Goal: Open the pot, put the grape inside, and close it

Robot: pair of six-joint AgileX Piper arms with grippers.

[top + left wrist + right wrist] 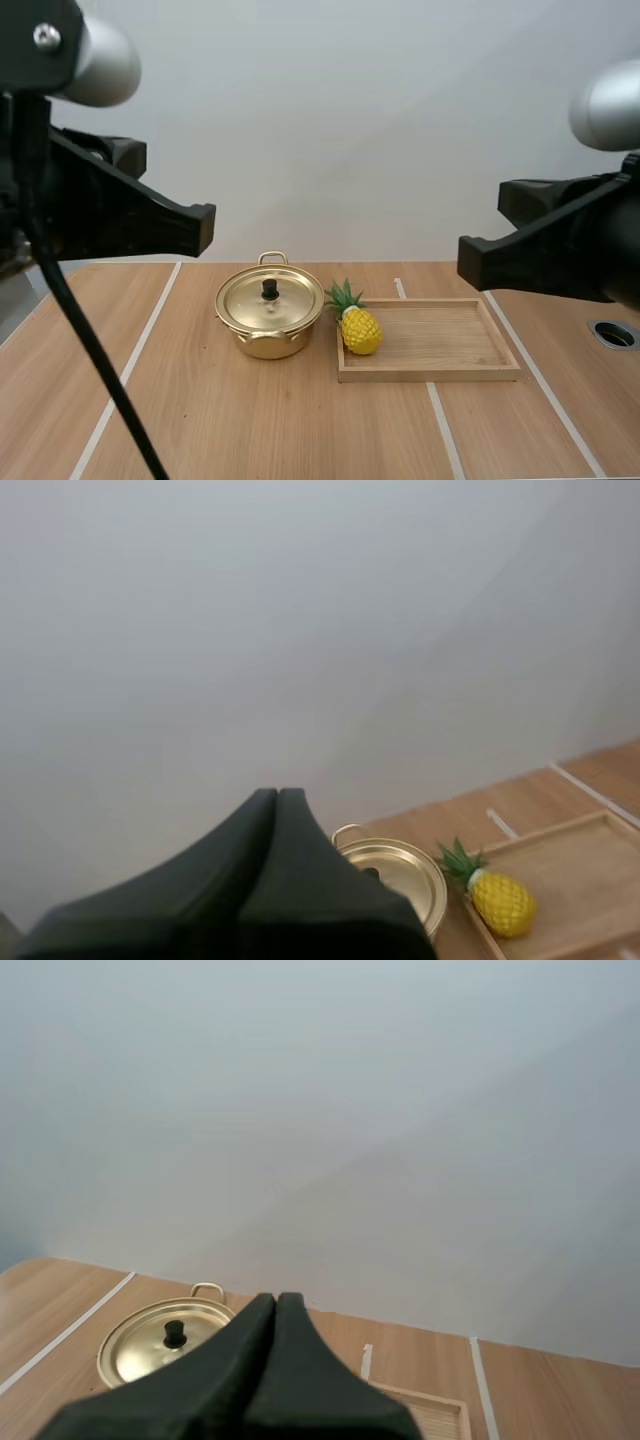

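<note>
table [250, 430]: pale wood with thin white lines, lying under everything else.
wooden tray [440, 340]: shallow and rectangular, just to 3 o'clock of the pot in the high view.
pot [268, 343]: small, gold and shiny, near the middle of the table; one loop handle shows at its 12 o'clock side. it looks like thin metal, so probably light and slippery on its polished walls.
lid [252, 302]: gold, sitting flat and closed on the pot. it is likely light and rigid, with a smooth dome that gives no grip.
pineapple [360, 330]: the fruit here is a small yellow pineapple, not a grape. it lies inside the tray at the tray's 9 o'clock end, green leaves pointing to 11 o'clock toward the pot; i cannot tell whether the leaves touch it. it looks like a light toy with a bumpy skin that should grip well; the round body is the place to pinch, not the thin leaves.
knob [270, 289]: small, black, upright at the lid's centre; the obvious hold for lifting the lid.
left gripper [278, 795]: raised well above the table at 9 o'clock of the pot, fingers pressed together as one dark wedge, holding and touching nothing.
right gripper [276, 1300]: raised at 3 o'clock, above the tray's far side, fingers likewise together and empty.
</note>
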